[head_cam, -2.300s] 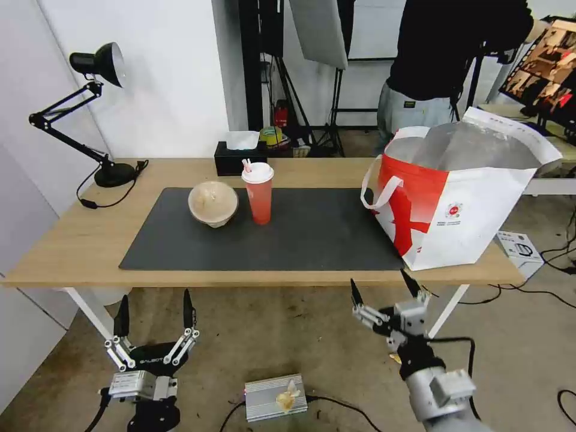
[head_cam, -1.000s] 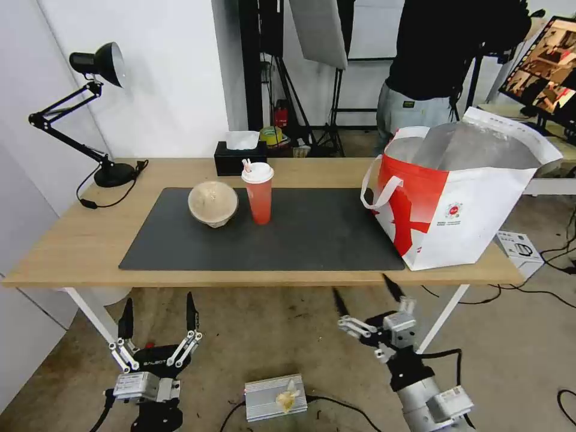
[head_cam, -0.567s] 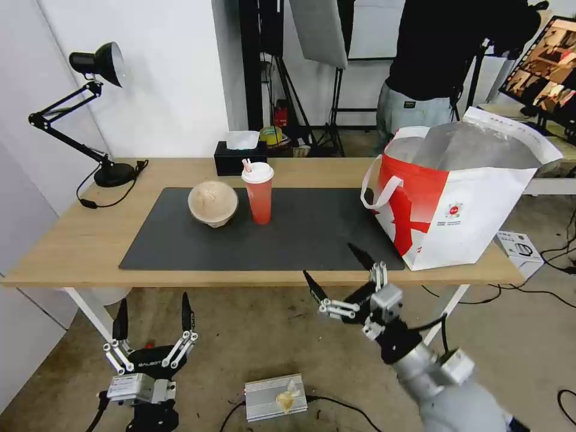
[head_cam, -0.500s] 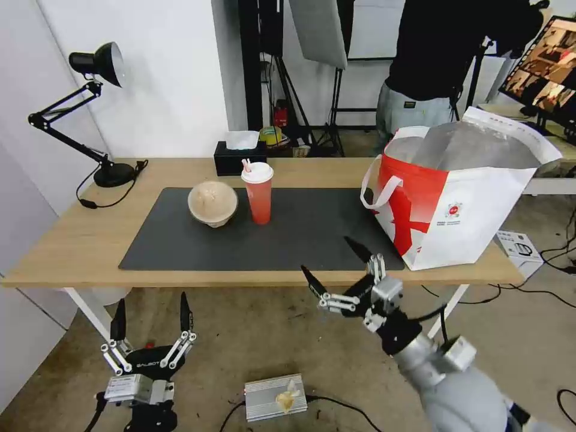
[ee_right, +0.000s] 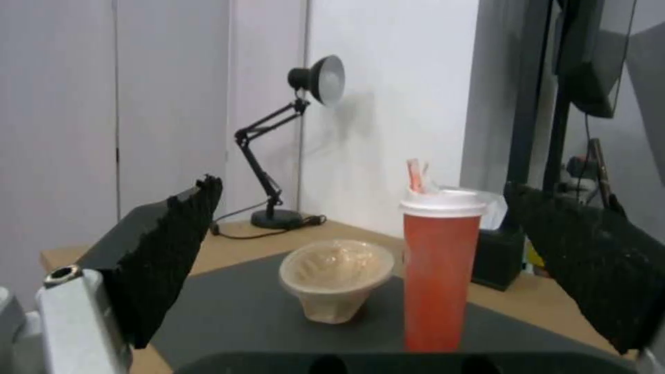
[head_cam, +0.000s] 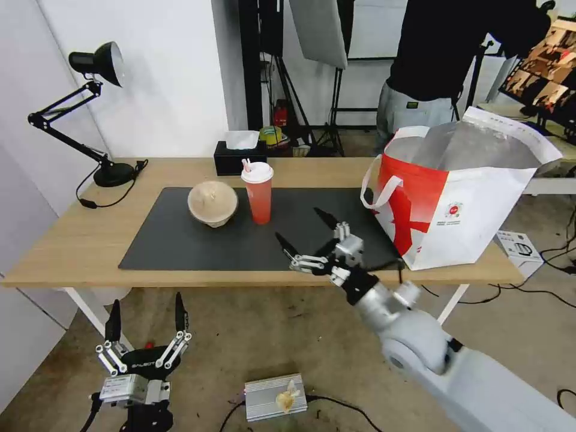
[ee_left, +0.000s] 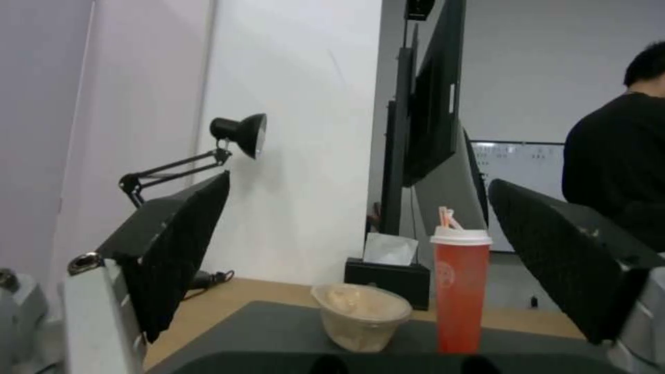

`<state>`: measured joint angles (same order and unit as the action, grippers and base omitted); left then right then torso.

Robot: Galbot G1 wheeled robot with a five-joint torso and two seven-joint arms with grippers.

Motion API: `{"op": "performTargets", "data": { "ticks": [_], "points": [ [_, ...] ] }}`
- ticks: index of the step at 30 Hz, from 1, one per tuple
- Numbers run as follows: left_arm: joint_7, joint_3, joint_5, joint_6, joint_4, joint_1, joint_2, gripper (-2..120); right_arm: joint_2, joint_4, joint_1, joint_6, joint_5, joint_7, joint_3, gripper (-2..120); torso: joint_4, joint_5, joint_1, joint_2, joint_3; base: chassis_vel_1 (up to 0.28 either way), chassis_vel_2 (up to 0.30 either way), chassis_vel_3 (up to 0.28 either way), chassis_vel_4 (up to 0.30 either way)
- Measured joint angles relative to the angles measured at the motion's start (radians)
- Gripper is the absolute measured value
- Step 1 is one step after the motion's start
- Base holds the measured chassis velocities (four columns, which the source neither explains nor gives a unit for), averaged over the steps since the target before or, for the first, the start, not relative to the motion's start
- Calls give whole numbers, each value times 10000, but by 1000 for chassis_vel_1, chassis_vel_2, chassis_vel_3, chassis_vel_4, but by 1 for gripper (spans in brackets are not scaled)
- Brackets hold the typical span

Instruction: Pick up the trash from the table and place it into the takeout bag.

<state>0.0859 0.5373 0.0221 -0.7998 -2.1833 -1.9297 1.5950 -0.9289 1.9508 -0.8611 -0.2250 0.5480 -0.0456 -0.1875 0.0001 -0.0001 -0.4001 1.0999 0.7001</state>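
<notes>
Two pieces of trash left on the table (head_cam: 72, 246): nothing visibly bagged yet.
The beige bowl (head_cam: 212, 203) and red cup (head_cam: 258, 192) stand side by side on the mat (head_cam: 180, 252), with the takeout bag (head_cam: 462, 198) well apart at their 3 o'clock. The right gripper (head_cam: 307, 231) reaches over the mat's near edge, claws spread and empty, cup at its 11 o'clock. The left gripper (head_cam: 144, 313) hangs in front of the table's near edge, above table height, claws apart.
</notes>
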Motion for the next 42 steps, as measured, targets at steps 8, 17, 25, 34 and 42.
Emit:
{"op": "performTargets", "data": {
  "ticks": [8,17,25,34,42],
  "points": [
    [0,-9,35,0,98,72,-3,100,-492,-735,828,91,110,-18,-459,100,-1,0,0,0,0,0,0,0,0],
    [1,-43,27,0,207,118,-6,100,-807,-1582,1808,296,349,-62,-716,100,0,1,0,0,-1,0,0,0,0],
    [2,-52,19,3,255,119,-6,100,-1179,-2049,2150,622,299,-308,-722,100,-1,1,0,0,-1,0,0,0,0],
    [4,-20,6,7,307,112,-7,100,-1663,-2390,2574,1266,457,-877,-997,100,-1,1,0,1,-1,0,0,0,0],
    [6,-11,5,10,455,120,-8,100,-1967,-2368,2815,2439,255,-1635,-1080,100,-1,1,1,0,-2,0,0,0,0]
  ]
}}
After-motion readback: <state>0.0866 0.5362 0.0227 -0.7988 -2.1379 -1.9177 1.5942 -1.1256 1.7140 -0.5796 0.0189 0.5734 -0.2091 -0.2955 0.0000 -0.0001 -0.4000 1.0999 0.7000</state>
